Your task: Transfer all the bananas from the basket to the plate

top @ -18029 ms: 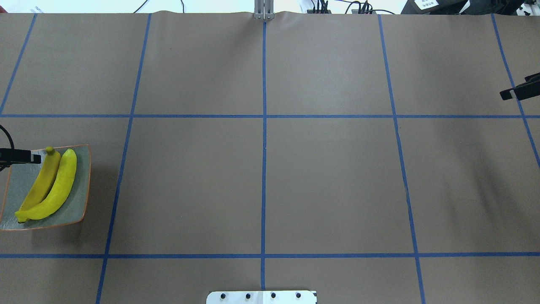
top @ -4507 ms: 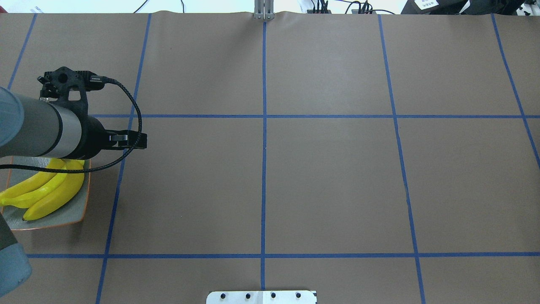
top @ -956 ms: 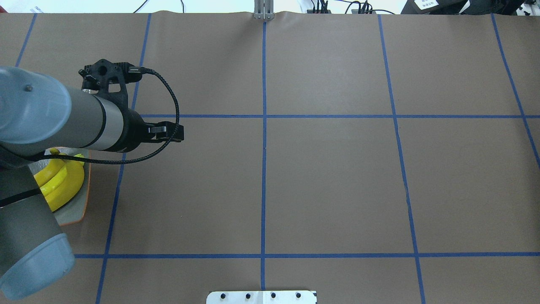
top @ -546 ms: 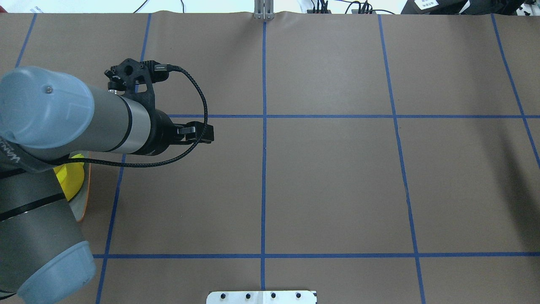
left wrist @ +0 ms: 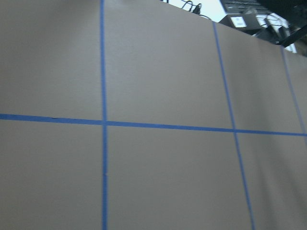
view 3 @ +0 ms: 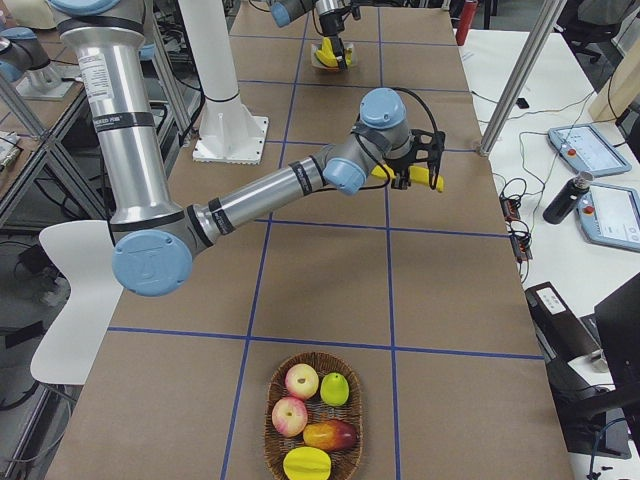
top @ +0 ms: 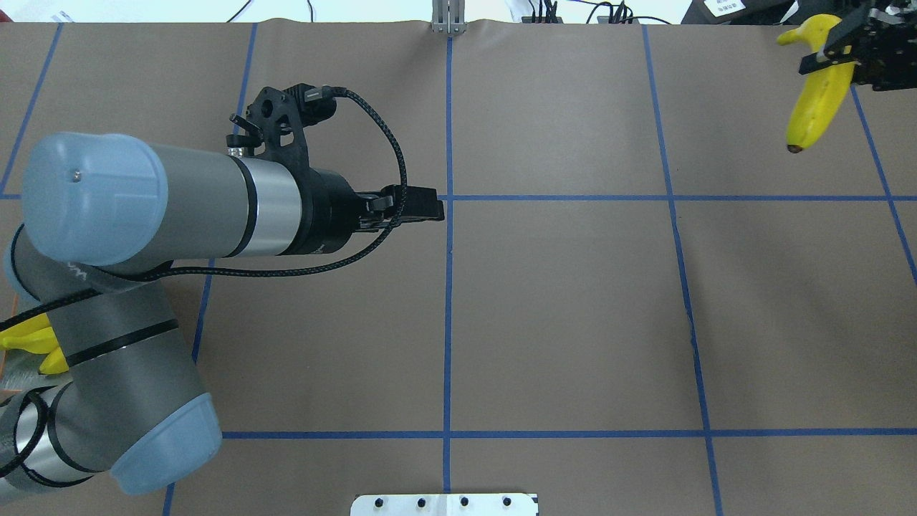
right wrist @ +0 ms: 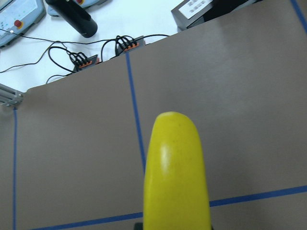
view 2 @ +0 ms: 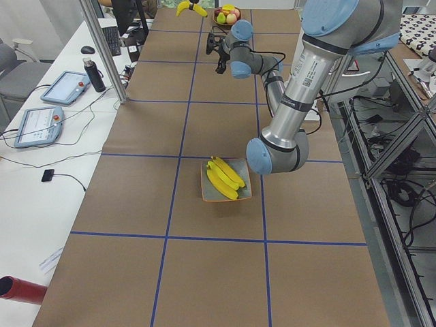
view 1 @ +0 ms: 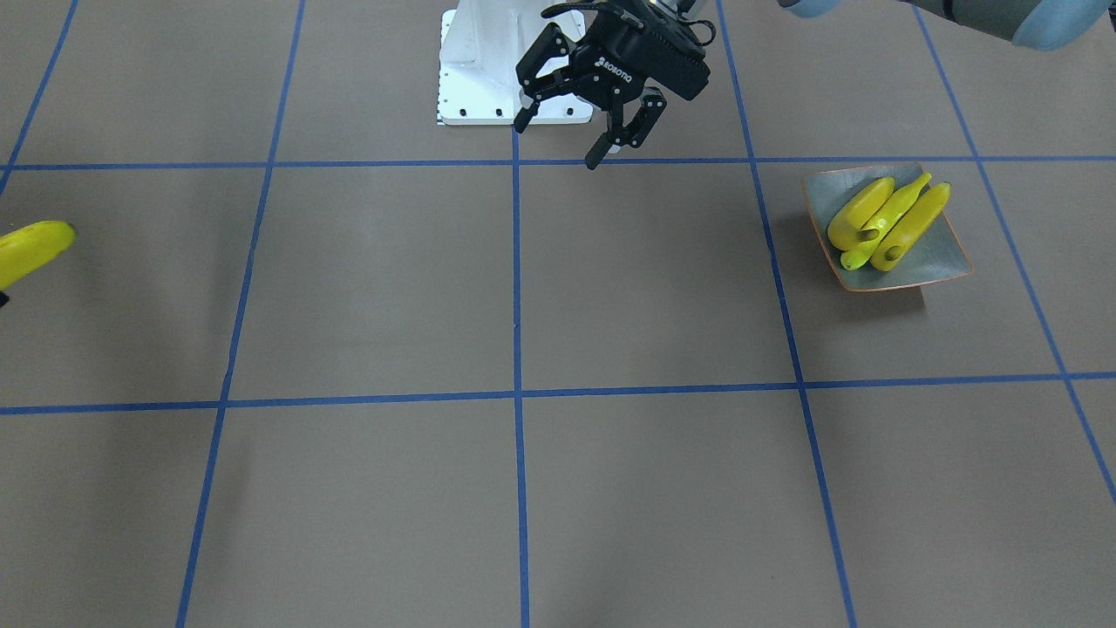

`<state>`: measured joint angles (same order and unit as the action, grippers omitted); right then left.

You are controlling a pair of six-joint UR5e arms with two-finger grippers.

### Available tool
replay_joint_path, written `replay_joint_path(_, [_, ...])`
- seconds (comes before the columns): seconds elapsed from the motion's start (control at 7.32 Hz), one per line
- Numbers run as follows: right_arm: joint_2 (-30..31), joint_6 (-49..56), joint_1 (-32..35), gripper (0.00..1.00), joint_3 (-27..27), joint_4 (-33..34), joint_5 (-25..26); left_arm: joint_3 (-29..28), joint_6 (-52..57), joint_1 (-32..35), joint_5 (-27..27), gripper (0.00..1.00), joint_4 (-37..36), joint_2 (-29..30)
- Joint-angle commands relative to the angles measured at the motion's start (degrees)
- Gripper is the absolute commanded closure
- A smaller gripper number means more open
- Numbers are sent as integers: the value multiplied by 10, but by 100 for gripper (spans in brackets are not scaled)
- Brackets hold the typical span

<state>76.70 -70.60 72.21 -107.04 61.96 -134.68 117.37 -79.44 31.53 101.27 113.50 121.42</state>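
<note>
Bananas [view 1: 881, 225]: three lie side by side in the plate [view 1: 940, 258] at the left end of the desk [view 1: 663, 288]; the fourth banana [top: 817, 93] hangs in the air over the far right corner, held by the right tool [top: 831, 49], well apart from the plate
Right tool: closed on the fourth banana near its stem end, the long body pointing free beyond the fingers
Left tool [view 1: 558, 144]: open and empty, jaws spread wide, held above the desk near the centre line
Step in hand: seemingly carrying the last banana across for a hand-over mid-desk, since the plate sits at the other arm's end
Doing it well: offer the free half squarely between the open jaws; let the left tool clamp before the right lets go; smooth curved plastic may swivel, so grip near the middle
Plate room: three bananas fill most of it; the fourth likely goes along the bare strip or on top, and could roll
Basket [view 3: 272, 432]: at the right end, with apples [view 3: 302, 380] and other fruit, no banana seen in it
In the way: blue tape lines [view 1: 516, 288] cross the desk between the tools; the left arm [top: 179, 201] hides the plate from overhead
</note>
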Motion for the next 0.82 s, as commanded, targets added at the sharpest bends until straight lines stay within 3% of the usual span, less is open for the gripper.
replay_joint_path(0.0, [-74,-138,-125,100,-31,1,103,-7,-9,-9,1,0,6,12])
replay_joint_path(0.14, [-99,-169,-178,100,-35,0,138,-6,-7,-9,9,0,7,24])
replay_joint_path(0.41, [-142,-214,-239,100,-34,-1,142,-6,-6,-9,16,0,10,45])
replay_joint_path(0.68, [-147,-232,-292,100,-33,-77,153,-6,-5,-16,17,0,14,48])
